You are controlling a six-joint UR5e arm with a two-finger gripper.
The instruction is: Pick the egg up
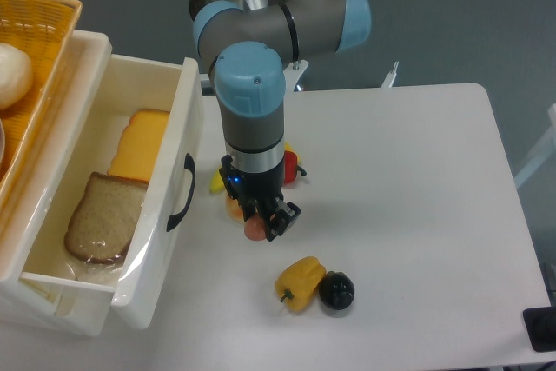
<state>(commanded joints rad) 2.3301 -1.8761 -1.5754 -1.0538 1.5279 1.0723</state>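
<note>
From the fixed camera, the arm reaches down over the white surface [408, 180], its jaws [261, 225] closed on the egg [254, 229], a small pinkish-brown oval that shows between the dark fingers [280, 218]. Whether the egg still touches the surface or hangs clear of it cannot be told from this angle. Just behind the egg, partly hidden by the wrist, lies an orange shrimp [232, 209]. A yellow banana [218, 182] peeks out on the left of the wrist, and a small red item [291, 168] shows on its right; what it is cannot be made out. Nearer the front edge, well apart from the egg, a yellow pepper [298, 281] lies touching a black ball [336, 290]. On the left stands an open white drawer [165, 241] holding a slice of bread [102, 217] and a slice of cheese [142, 145]. Beyond it, a yellow basket [48, 49] carries a white ball [13, 74].
</note>
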